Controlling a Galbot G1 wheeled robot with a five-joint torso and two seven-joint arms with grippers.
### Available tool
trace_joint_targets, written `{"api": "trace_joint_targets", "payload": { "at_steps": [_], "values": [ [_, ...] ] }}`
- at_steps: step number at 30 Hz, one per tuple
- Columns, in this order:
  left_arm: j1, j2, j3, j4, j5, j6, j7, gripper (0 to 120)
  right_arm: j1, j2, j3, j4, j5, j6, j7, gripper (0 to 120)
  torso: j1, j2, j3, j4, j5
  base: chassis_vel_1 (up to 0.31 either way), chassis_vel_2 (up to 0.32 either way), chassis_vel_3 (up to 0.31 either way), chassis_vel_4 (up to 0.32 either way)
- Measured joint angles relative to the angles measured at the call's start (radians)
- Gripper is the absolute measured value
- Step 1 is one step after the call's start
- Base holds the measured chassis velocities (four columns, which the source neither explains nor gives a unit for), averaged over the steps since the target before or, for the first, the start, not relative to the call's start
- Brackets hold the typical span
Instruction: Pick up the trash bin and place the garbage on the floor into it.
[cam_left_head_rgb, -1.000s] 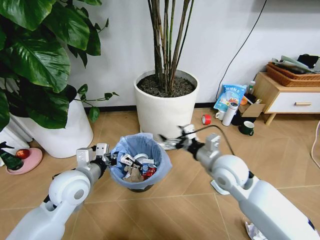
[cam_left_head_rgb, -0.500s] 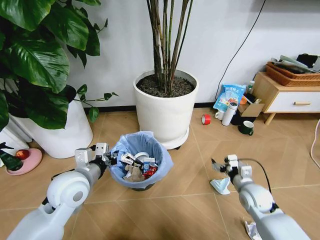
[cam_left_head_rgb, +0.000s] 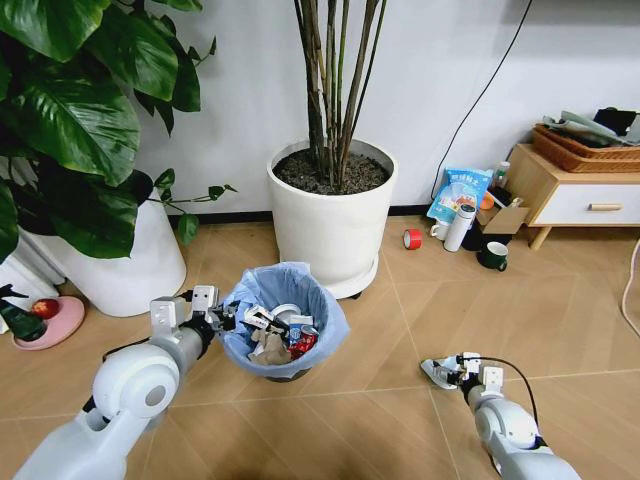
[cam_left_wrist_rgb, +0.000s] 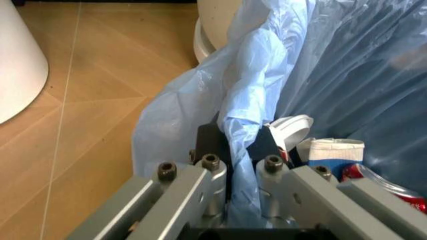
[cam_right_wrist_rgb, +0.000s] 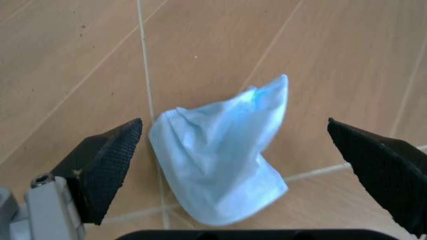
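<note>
the trash bin (cam_left_head_rgb: 283, 318) sits low in the centre of your head view, its blue bag (cam_left_wrist_rgb: 253, 95) holding a red can (cam_left_head_rgb: 303, 342), white scraps and wrappers. your left gripper (cam_left_head_rgb: 222, 318) is clamped on the bin's left rim, bag pinched between its fingers (cam_left_wrist_rgb: 212, 186). lower right, your right gripper (cam_left_head_rgb: 447, 372) is spread wide around a pale blue scrap (cam_right_wrist_rgb: 223, 155) on the floor (cam_left_head_rgb: 400, 300).

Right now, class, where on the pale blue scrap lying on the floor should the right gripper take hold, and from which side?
Probably from above, at the raised peak of the crumpled pale blue scrap. It lies loose on the wooden floor with its tented fold standing up, and the right gripper already hangs over it, open fingers on either side.
</note>
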Motion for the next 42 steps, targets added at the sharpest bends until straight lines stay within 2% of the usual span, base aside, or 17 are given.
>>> {"api": "trace_joint_targets", "payload": {
  "at_steps": [12,15,19,21,24,25,28,29,33,35,37,38,41,42],
  "values": [
    [0.002,0.004,-0.004,-0.003,0.005,-0.005,0.011,0,0.084,0.033,-0.015,-0.125,-0.005,0.001,-0.033,100,0.0,0.0,0.0,0.0,-0.0003,0.0,0.0,0.0,0.0],
    [0.002,0.004,-0.006,-0.003,0.006,-0.006,0.013,0,0.094,0.043,-0.019,-0.145,-0.01,0.001,-0.036,95,0.0,0.0,0.0,0.0,-0.0003,0.0,0.0,0.0,0.0],
    [0.002,0.004,-0.007,-0.003,0.006,-0.008,0.015,0,0.107,0.057,-0.018,-0.18,-0.021,0.003,-0.037,80,0.0,0.0,0.0,0.0,-0.0003,0.0,0.0,0.0,0.0],
    [0.002,0.004,-0.007,-0.003,0.007,-0.008,0.015,0,0.109,0.058,-0.017,-0.185,-0.023,0.004,-0.038,77,0.0,0.0,0.0,0.0,-0.0003,0.0,0.0,0.0,0.0],
    [0.001,0.005,-0.007,-0.003,0.007,-0.008,0.015,0,0.117,0.061,-0.015,-0.209,-0.03,0.013,-0.038,61,0.0,0.0,0.0,-0.0001,-0.0004,0.0,0.0,0.0,0.0],
    [0.001,0.005,-0.007,-0.003,0.007,-0.008,0.015,0,0.117,0.061,-0.015,-0.209,-0.03,0.013,-0.038,61,0.0,0.0,0.0,-0.0001,-0.0004,0.0,0.0,0.0,0.0],
    [0.0,0.007,-0.008,-0.002,0.006,-0.009,0.016,0,0.121,0.061,-0.014,-0.22,-0.031,0.017,-0.038,48,0.0,0.0,0.0,-0.0001,-0.0003,0.0,0.0,0.0,0.0],
    [0.0,0.007,-0.008,-0.002,0.006,-0.009,0.016,0,0.121,0.061,-0.014,-0.22,-0.031,0.017,-0.038,48,0.0,0.0,0.0,-0.0001,-0.0003,0.0,0.0,0.0,0.0],
    [0.0,0.008,-0.008,-0.003,0.006,-0.009,0.016,0,0.123,0.064,-0.014,-0.229,-0.034,0.025,-0.038,27,0.0,0.0,0.0,-0.0001,-0.0002,0.0,0.0,0.0,0.0],
    [0.0,0.007,-0.008,-0.003,0.006,-0.009,0.016,0,0.123,0.064,-0.014,-0.229,-0.034,0.027,-0.038,26,0.0,0.0,0.0,-0.0001,-0.0004,0.0,0.0,0.0,0.0],
    [0.001,0.007,-0.007,-0.006,0.006,-0.01,0.015,0,0.123,0.064,-0.012,-0.229,-0.034,0.03,-0.037,15,0.0,0.0,0.0,-0.0001,-0.0003,0.0,0.0,0.0,0.0],
    [0.001,0.007,-0.007,-0.006,0.006,-0.01,0.015,0,0.123,0.064,-0.012,-0.229,-0.034,0.03,-0.037,15,0.0,0.0,0.0,-0.0001,-0.0003,0.0,0.0,0.0,0.0],
    [0.006,0.006,-0.007,-0.009,0.006,-0.011,0.012,0,0.117,0.062,0.003,-0.194,-0.034,0.04,-0.035,0,0.0,0.0,0.0,-0.0001,-0.0001,0.0,0.0,0.0,0.0],
    [0.008,0.006,-0.007,-0.01,0.006,-0.011,0.012,0,0.112,0.057,0.01,-0.165,-0.03,0.041,-0.034,0,0.0,0.0,0.0,0.0,-0.0001,0.0,0.0,0.0,0.0]
  ]
}}
